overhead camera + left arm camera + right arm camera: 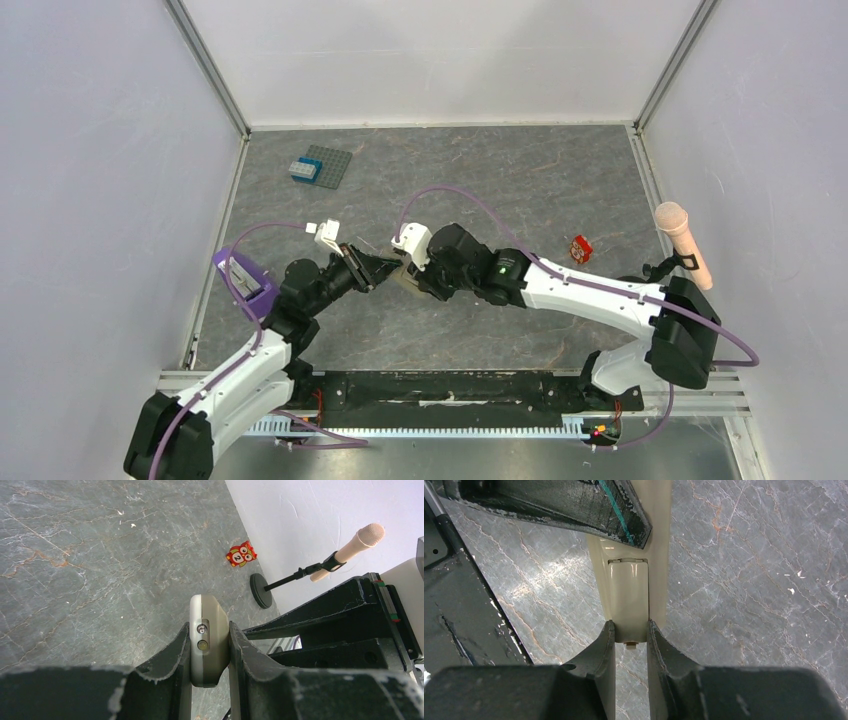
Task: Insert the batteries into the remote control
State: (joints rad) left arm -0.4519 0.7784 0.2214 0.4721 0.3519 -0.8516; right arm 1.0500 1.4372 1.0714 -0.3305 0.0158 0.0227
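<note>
- Above table [560,170] centre: left gripper [210,632] clamped on remote [209,607]; right gripper [630,628] clamped at cover [626,585] end.
- Likely cover removal: pull straight along body, left firm, no twisting.

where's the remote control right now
In the top view, the remote control is at mid-table, held between the left gripper and the right gripper, both closed on it.

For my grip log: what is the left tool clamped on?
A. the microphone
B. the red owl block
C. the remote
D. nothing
C: the left tool presses its fingers against both sides of the remote, while the owl block and microphone stand apart near the wall.
</note>
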